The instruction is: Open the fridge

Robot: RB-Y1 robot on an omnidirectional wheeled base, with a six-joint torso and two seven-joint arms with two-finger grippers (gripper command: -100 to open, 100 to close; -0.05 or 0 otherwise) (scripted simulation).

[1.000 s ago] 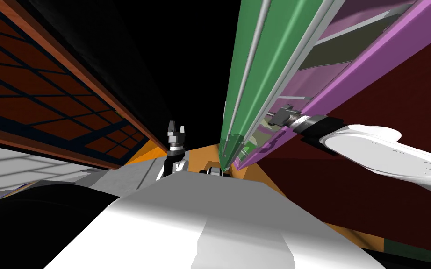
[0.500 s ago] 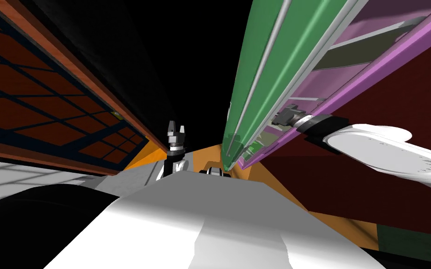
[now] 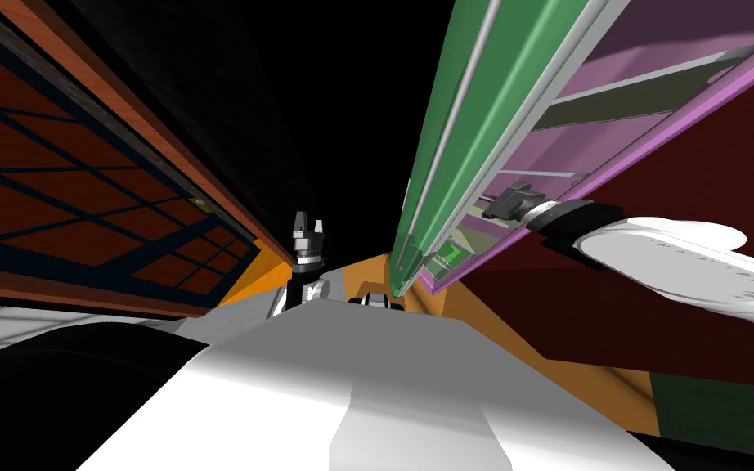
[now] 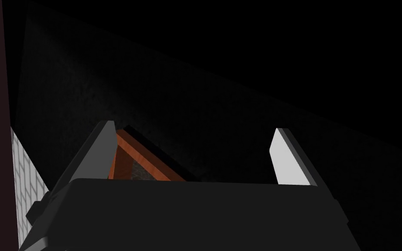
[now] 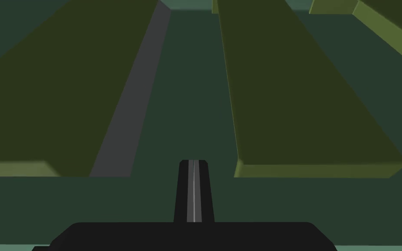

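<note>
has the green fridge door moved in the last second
Yes: the green door has swung farther away from the purple fridge frame, widening the gap.

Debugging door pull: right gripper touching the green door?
Cannot tell. Head view puts right gripper at the inner edge of the green door; contact point hidden.

Right claw point(image 5: 193, 164) is wedged in the slim gap between the green fridge door point(image 3: 490, 123) and the purple fridge frame point(image 3: 694, 102), blades pressed flat together. Two olive ledges point(image 5: 300, 87) flank it, with a dark green channel point(image 5: 187, 87) running clear between them. Left claw point(image 3: 308, 217), blades apart, faces a black area.
</note>
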